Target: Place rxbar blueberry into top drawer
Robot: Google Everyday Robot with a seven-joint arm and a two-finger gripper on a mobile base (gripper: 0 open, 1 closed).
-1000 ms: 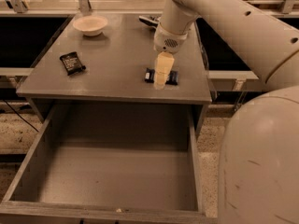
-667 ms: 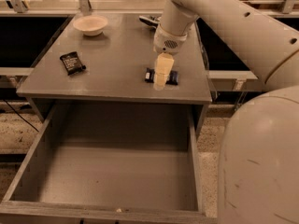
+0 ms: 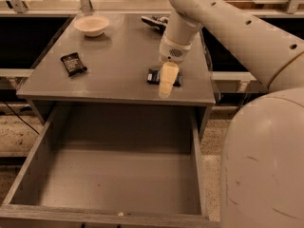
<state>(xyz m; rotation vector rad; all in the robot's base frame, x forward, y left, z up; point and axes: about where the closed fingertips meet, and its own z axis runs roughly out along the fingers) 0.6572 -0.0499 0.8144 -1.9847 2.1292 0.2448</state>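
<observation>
Gripper (image 3: pixel 167 83) sits directly over the rxbar blueberry (image 3: pixel 153 76); whether it grips cannot be told. The open top drawer (image 3: pixel 198 165) lies below it.

Rxbar blueberry (image 3: pixel 152 76): small flat bar, dark navy wrapper, faint pale print. Lies flat on the grey cabinet top (image 3: pixel 118 56), right of centre, near the front edge. Long side runs left-right. Middle of it hidden.

Gripper (image 3: pixel 166 83): directly over the bar's middle, pointing down, covering it; contact unclear.

Top drawer (image 3: pixel 114 175): grey wood-grain box, pulled fully out toward the near side, below the cabinet top. Thick side walls, plain flat bottom. Bar is not inside it.
</observation>
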